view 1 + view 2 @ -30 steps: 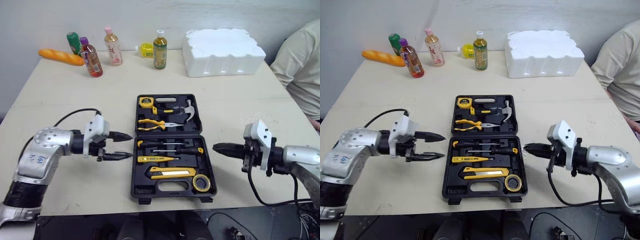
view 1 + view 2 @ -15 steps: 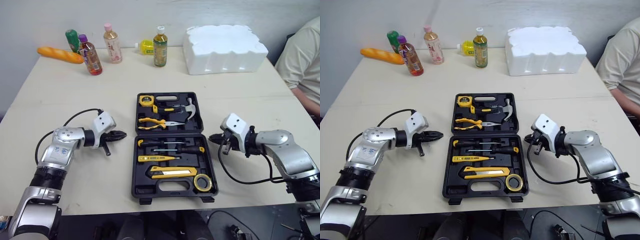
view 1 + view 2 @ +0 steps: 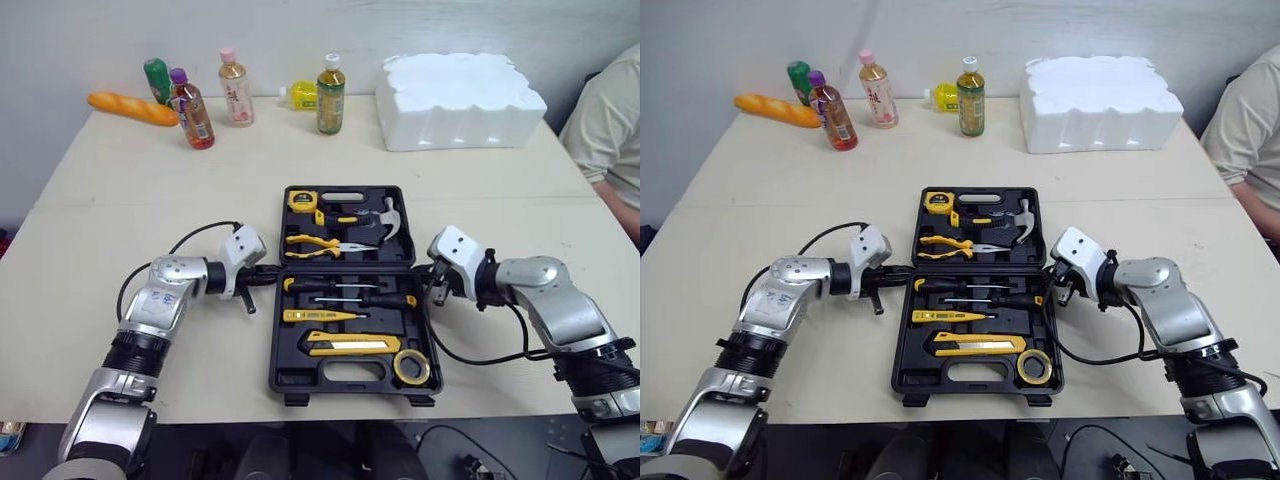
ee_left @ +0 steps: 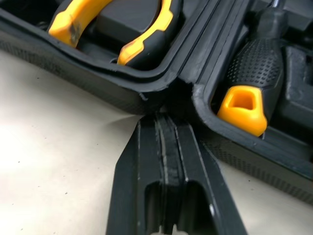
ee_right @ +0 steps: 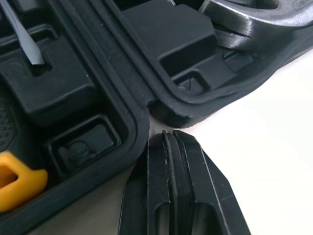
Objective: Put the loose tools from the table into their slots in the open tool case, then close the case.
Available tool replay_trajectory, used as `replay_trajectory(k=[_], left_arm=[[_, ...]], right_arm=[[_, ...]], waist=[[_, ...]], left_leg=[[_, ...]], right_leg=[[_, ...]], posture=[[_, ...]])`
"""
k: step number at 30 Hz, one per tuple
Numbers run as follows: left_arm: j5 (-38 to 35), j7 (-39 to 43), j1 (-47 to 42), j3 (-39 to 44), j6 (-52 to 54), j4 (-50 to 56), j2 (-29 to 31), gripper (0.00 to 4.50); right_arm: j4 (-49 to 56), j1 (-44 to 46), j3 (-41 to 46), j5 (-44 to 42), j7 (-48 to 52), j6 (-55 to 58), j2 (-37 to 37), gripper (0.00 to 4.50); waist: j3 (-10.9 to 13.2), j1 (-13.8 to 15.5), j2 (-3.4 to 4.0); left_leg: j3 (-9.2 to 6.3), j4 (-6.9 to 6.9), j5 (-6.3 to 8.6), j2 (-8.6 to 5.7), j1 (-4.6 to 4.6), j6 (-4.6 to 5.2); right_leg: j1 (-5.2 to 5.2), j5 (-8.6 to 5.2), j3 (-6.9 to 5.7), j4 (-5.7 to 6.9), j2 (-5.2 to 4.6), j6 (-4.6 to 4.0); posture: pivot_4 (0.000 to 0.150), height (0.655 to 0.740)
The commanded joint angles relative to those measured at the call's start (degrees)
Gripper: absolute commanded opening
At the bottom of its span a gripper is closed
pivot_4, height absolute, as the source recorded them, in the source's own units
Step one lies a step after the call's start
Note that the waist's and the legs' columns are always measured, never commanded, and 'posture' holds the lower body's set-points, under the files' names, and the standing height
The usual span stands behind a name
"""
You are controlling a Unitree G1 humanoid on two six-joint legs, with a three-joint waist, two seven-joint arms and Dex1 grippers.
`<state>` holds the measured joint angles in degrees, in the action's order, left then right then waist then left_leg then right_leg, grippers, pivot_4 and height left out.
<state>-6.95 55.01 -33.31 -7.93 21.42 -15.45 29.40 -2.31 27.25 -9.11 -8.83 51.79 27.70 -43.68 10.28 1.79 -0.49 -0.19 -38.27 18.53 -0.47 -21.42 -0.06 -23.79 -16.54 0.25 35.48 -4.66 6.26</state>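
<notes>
The black tool case [image 3: 345, 386] lies open at the table's middle, lid half flat at the back. In its slots sit a tape measure [image 3: 300, 199], hammer [image 3: 385, 215], pliers [image 3: 315, 243], screwdrivers [image 3: 345, 288], a utility knife [image 3: 352, 345] and a tape roll [image 3: 412, 367]. My left gripper [image 3: 272, 272] is shut, its tip at the hinge notch on the case's left side [image 4: 167, 120], beside the pliers' yellow handles [image 4: 142, 39]. My right gripper [image 3: 430, 276] is shut too, its tip at the hinge notch on the right side [image 5: 168, 139], close to the hammer head [image 5: 254, 14].
Several bottles [image 3: 235, 88] and a bread loaf [image 3: 128, 108] stand along the table's back left. A white foam block [image 3: 460, 88] sits at the back right. A person's arm [image 3: 610, 130] shows at the right edge. Black cables trail from both wrists across the table.
Both grippers have moved inward to the case's hinge line, one on each side. The left gripper, open a second ago, is shut. The camera has shifted a little.
</notes>
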Motion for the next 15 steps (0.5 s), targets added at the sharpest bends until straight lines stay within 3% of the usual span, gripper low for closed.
replay_trajectory(k=[1, 4, 10, 11, 12, 15], left_arm=[[1.2, 0.0, -1.4, -3.0, -2.4, 0.5, -2.7, 0.06], [1.6, 0.0, -0.7, -2.7, -1.2, 1.1, -2.4, 0.06], [1.5, 0.3, 1.7, 1.0, 2.8, 2.3, 3.8, 0.06], [0.9, 0.7, 1.9, 2.0, 4.0, 2.6, 5.0, 0.65], [0.4, 0.9, 2.0, 2.5, 4.8, 2.9, 5.8, 0.95], [-2.5, 1.3, 1.9, 4.5, 10.5, 5.2, 7.8, 2.24]], right_arm=[[2.3, -1.4, 2.0, -0.2, 0.3, -1.3, -0.4, 0.00], [2.0, -2.5, 3.0, 0.5, -1.1, -1.4, -0.2, 0.00], [5.1, -6.4, 7.7, 0.5, -1.9, 0.8, -5.0, 0.00], [6.3, -6.9, 9.3, -1.1, -1.7, 2.8, -5.5, 0.00], [7.2, -7.1, 10.3, -2.2, -1.6, 4.2, -5.8, 0.00], [10.3, -7.3, 13.7, -6.4, -0.7, 10.0, -6.2, 0.96]], waist=[[0.0, 0.1, 0.00], [0.0, 0.1, 0.00], [0.0, -0.4, 0.00], [0.0, -0.5, 0.00], [0.0, -0.8, 0.00], [0.0, -1.9, 0.00]], left_leg=[[-0.02, -0.01, 0.00, -0.02, 0.00, 0.01], [-0.02, -0.03, -0.02, -0.06, 0.01, 0.05], [-0.01, 0.00, -0.01, -0.06, 0.03, 0.05], [0.00, 0.01, -0.01, -0.05, 0.03, 0.05], [0.00, 0.02, -0.01, -0.01, 0.03, 0.05], [0.10, 0.13, 0.04, 0.12, 0.17, 0.13]], right_leg=[[0.05, 0.01, -0.02, -0.04, -0.01, 0.02], [0.13, 0.07, 0.00, -0.15, -0.04, 0.12], [0.13, 0.07, 0.02, -0.17, -0.05, 0.12], [0.13, 0.07, 0.03, -0.19, -0.04, 0.12], [0.13, 0.07, 0.03, -0.18, -0.02, 0.12], [0.12, 0.06, 0.12, -0.14, 0.01, 0.11]], posture=[[0.150, 0.7383], [0.150, 0.7383], [0.150, 0.7383], [0.150, 0.7383], [0.150, 0.7383], [0.150, 0.7383]])
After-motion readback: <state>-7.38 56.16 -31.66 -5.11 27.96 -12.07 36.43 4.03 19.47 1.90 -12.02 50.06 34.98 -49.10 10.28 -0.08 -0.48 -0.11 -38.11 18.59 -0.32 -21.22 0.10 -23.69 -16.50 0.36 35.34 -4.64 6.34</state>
